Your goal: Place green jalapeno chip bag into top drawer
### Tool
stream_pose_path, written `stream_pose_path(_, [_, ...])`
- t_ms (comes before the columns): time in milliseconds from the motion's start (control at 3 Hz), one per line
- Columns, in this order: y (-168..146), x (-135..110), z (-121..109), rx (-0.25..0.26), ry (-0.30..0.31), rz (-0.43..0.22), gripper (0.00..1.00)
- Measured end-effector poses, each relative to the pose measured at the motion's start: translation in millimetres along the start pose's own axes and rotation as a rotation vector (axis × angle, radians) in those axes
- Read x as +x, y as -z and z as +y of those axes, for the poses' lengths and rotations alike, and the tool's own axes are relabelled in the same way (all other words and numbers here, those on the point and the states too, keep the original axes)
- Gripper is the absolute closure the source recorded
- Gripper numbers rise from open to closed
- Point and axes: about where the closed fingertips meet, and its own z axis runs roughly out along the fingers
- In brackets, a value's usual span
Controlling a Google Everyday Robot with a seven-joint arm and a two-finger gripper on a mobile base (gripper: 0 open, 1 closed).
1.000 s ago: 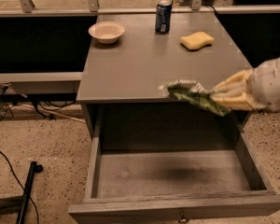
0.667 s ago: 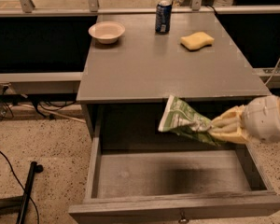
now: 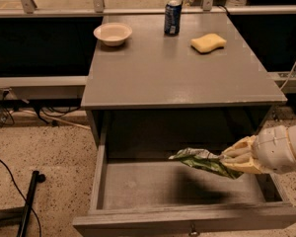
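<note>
The green jalapeno chip bag [image 3: 203,161] is crinkled and green with white patches. My gripper [image 3: 233,161] comes in from the right and is shut on the bag's right end. It holds the bag level over the open top drawer [image 3: 138,186], just above the drawer's floor and right of its middle. The bag's free end points left. The drawer is pulled fully out from the grey cabinet, and its small round knob [image 3: 192,229] shows at the bottom edge.
On the cabinet top [image 3: 158,73] stand a white bowl [image 3: 112,33] at the back left, a blue can [image 3: 172,17] at the back middle and a yellow sponge [image 3: 208,42] at the back right. A black pole [image 3: 28,201] and cables lie on the speckled floor to the left.
My gripper has carried the bag from the cabinet top's front edge down into the open drawer space. The bag now hangs level, lower than before.
</note>
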Motion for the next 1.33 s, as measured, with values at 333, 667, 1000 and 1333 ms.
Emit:
stream_pose_path(333, [-17, 4, -7, -0.018, 0.061, -0.035, 1.0])
stream_pose_path(667, [-48, 17, -15, -0.024, 0.174, -0.081, 1.0])
stream_pose_path(1000, [-52, 18, -14, -0.029, 0.211, -0.089, 0.82])
stream_pose_path(1333, [-54, 18, -14, -0.032, 0.212, -0.09, 0.58])
